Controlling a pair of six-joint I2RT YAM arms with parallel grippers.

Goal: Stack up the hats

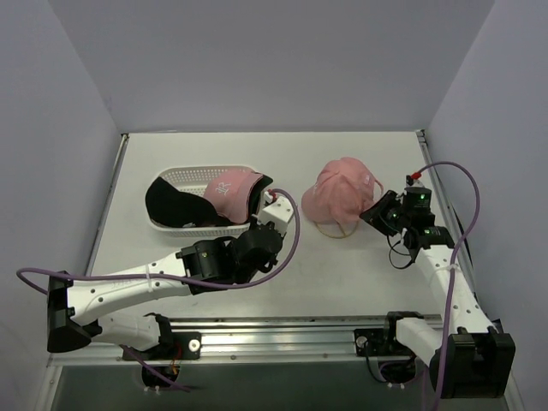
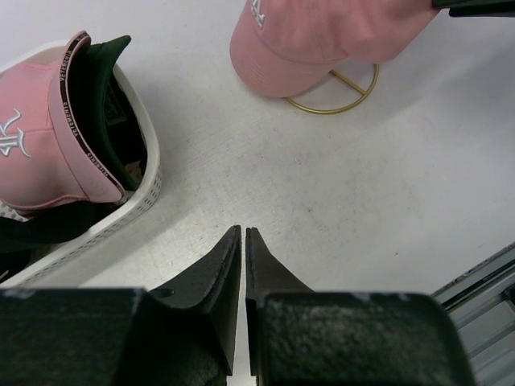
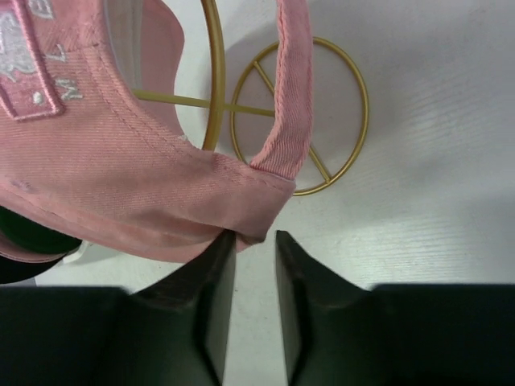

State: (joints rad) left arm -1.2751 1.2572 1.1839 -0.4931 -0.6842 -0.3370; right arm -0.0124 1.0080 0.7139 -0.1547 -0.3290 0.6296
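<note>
- From my remote desk: a pink cap (image 1: pixel 342 195) hides most of its gold wire stand (image 3: pixel 216 72). My right gripper (image 3: pixel 255 237), jaws slightly parted, is at the cap's rear hem with nothing clamped.
- A second pink cap (image 1: pixel 229 188) tops the dark caps (image 1: pixel 171 205), which are half buried in the white basket (image 1: pixel 184 175).
- My left gripper (image 2: pixel 242 232), jaws nearly together and empty, hovers over the table (image 2: pixel 322 209) — open room between basket and stand.

A white stitched monogram, seemingly an R, marks the pink cap (image 2: pixel 36 145) in the basket (image 2: pixel 138 205); print on its band (image 2: pixel 78 121) is illegible. The other pink cap (image 3: pixel 121 169), on the stand (image 3: pixel 217 72), shows cut-off white letters, unreadable
</note>
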